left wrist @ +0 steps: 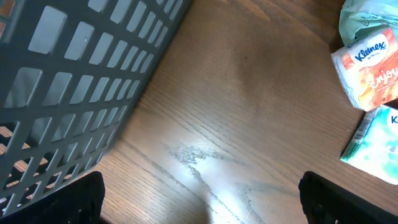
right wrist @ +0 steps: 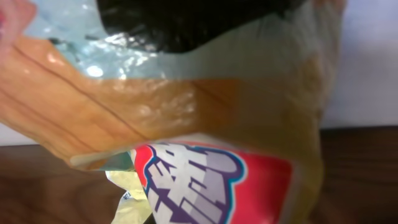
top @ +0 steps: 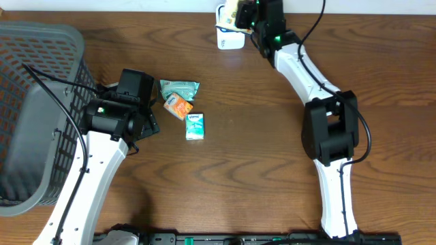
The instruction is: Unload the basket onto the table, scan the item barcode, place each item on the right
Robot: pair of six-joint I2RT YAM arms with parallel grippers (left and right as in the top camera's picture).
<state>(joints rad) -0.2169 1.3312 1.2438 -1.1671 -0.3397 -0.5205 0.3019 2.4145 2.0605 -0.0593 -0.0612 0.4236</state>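
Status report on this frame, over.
Left gripper open, empty, beside tissue packs. Right gripper shut on snack packet, at white scanner. Nothing in the way.

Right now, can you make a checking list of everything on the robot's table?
Surface: brown wooden table.
Job's things: snack packet held by the white box, likely the scanner.
Clutter: green tissue pack, orange tissue pack, teal tissue pack, grey basket.
Grippers: left gripper open, empty; right gripper shut on the snack packet.
Cables: black cable by right arm; black cables across the basket.
Surroundings: nothing seen.
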